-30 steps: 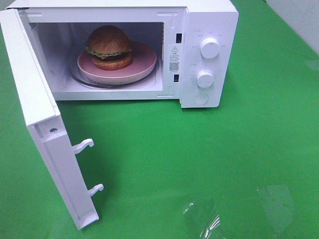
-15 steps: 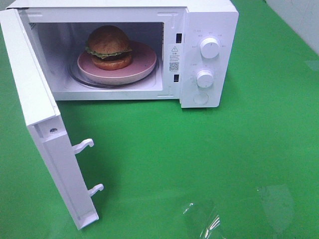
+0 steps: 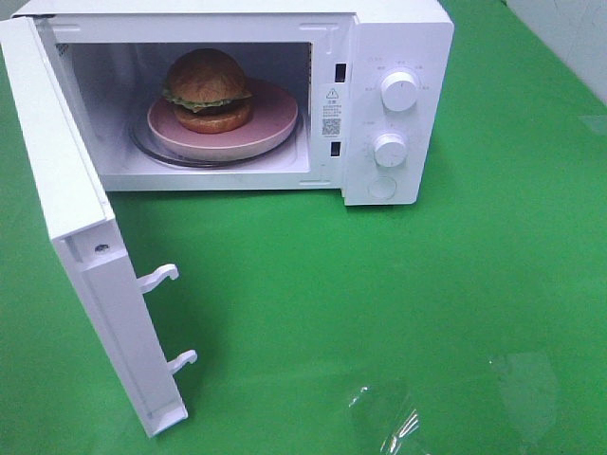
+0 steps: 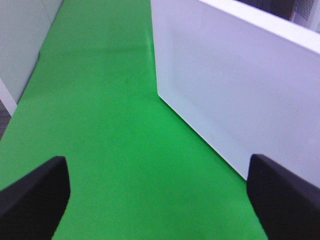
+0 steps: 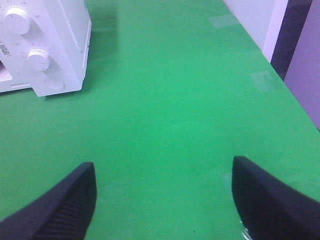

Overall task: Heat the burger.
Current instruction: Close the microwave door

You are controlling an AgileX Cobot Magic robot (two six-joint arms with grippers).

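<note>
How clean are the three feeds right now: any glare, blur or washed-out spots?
Exterior high: sharp, burger evenly lit inside the microwave; shiny glare patch on the green mat. Left wrist: door soft, washed out. Right wrist: knobs overexposed, no end effector fingers in view.

burger (image 3: 207,90) | domed golden-brown bun, green lettuce edge | upright | on pink plate (image 3: 273,126) inside open microwave (image 3: 403,38)
</note>
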